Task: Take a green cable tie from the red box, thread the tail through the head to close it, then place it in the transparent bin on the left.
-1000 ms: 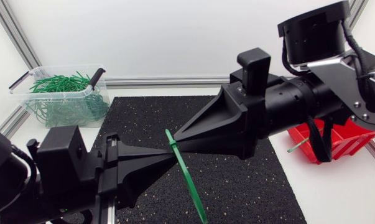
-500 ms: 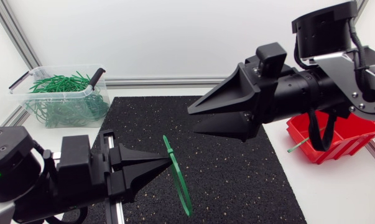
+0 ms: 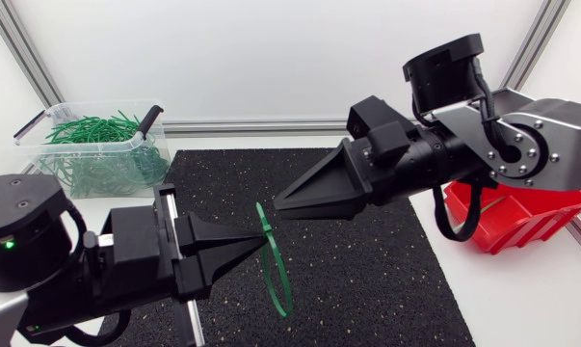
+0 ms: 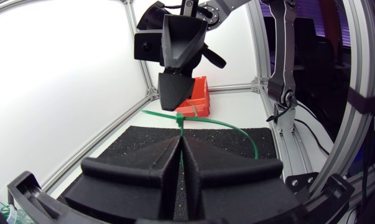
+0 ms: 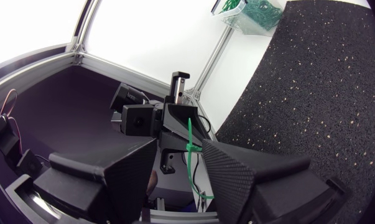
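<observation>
Green cable tie (image 3: pixel 265 228) is up in the air over the black mat (image 3: pixel 367 280), bent round into a loop that hangs down. The left hand (image 3: pixel 259 246) is shut tight on it, with the tie sticking out from between its fingertips. The right hand (image 3: pixel 278 204) is just beside the top of the tie, and its fingers are apart and not pinching it. The red box (image 3: pixel 521 217) sits on the table behind the right arm. The see-through bin (image 3: pixel 160 145), with many green ties in it, is far off at the left.

Black right tool (image 3: pixel 280 206), silver-grey link (image 3: pixel 560 164), looped cable (image 3: pixel 484 92)
</observation>
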